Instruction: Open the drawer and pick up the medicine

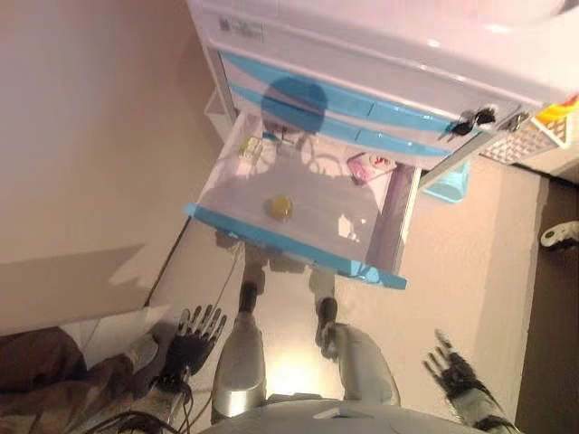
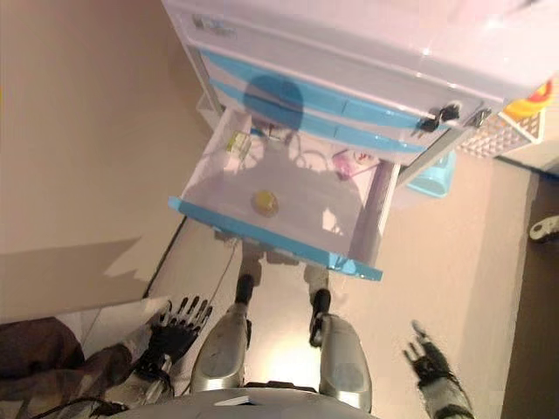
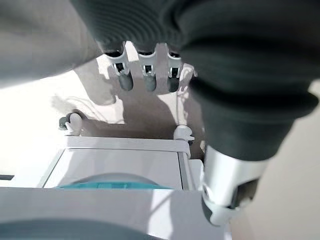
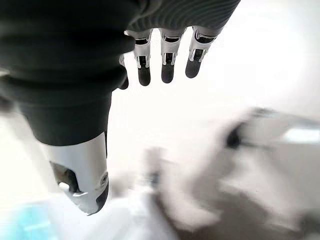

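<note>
A white cabinet with blue-fronted drawers [image 1: 362, 108] stands ahead. Its lowest drawer [image 1: 298, 249] is pulled out wide. Inside lie a small yellow medicine bottle [image 1: 280, 208] near the middle, a yellow-green packet [image 1: 251, 147] at the back left and a pink box [image 1: 371, 165] at the back right. My left hand [image 1: 194, 336] hangs low at the lower left with straight fingers, holding nothing. Low at the lower right is my right hand [image 1: 452, 369], its fingers spread and empty. Both hands are well below the drawer's front.
Keys [image 1: 470, 120] hang from the cabinet's right side. A light blue bin [image 1: 450, 183] and a white mesh basket [image 1: 534, 140] stand to the cabinet's right. A person's brown trouser legs show at the lower left. A beige wall [image 1: 90, 136] runs along the left.
</note>
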